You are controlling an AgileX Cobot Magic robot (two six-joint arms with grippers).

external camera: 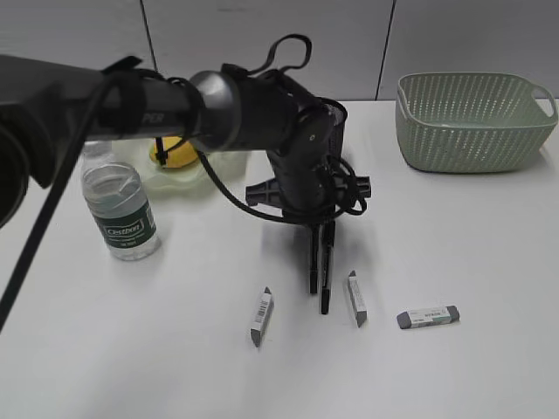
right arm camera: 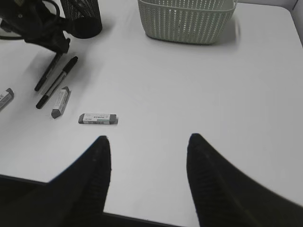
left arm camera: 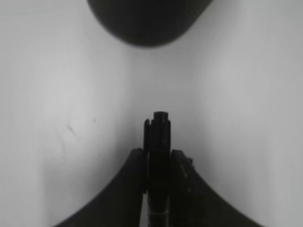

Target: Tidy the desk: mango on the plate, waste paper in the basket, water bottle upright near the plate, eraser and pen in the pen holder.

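Black plastic fills the left tool (external camera: 319,292): its jaws are pinched shut on a pen (left arm camera: 160,156), gripped near one end so the barrel can go tip-first into the mesh pen holder (right arm camera: 81,16), which stands just behind the tool. Three grey erasers lie on the white worktop (external camera: 454,253): one eraser (external camera: 261,316) to its left, one (external camera: 355,298) just right, one (external camera: 428,317) farther right. The right tool (right arm camera: 147,156) hovers spread wide, empty. Beyond the arm, the mango (external camera: 175,154) sits on the plate (external camera: 203,179), the water bottle (external camera: 120,209) upright beside it, and the basket (external camera: 472,122) stands well off to the right.
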